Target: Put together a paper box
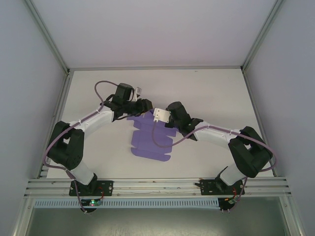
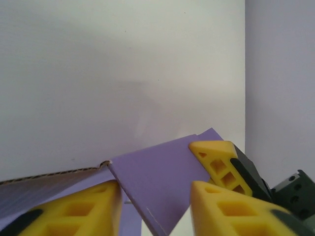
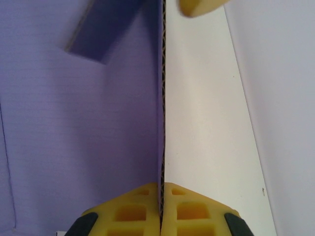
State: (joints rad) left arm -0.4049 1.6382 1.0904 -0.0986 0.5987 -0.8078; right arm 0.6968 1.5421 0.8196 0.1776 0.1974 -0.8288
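The paper box (image 1: 150, 141) is a flat purple die-cut sheet lying mid-table, its far end lifted where both grippers meet. My left gripper (image 1: 148, 108) is open. In the left wrist view its yellow fingers (image 2: 93, 209) straddle a raised purple flap (image 2: 147, 167) without pinching it, and a fingertip of the other gripper (image 2: 216, 156) touches the flap's right edge. My right gripper (image 3: 161, 186) is shut on the edge of an upright panel (image 3: 88, 128), seen edge-on, purple on its left face. From above, the right gripper (image 1: 157, 117) sits at the sheet's far right corner.
The white table (image 1: 206, 93) is bounded by aluminium rails (image 1: 157, 184) in front and frame posts (image 1: 63, 93) at the sides, with white walls close around. Purple cables (image 1: 101, 86) loop off both arms. Bare table lies left, right and behind the sheet.
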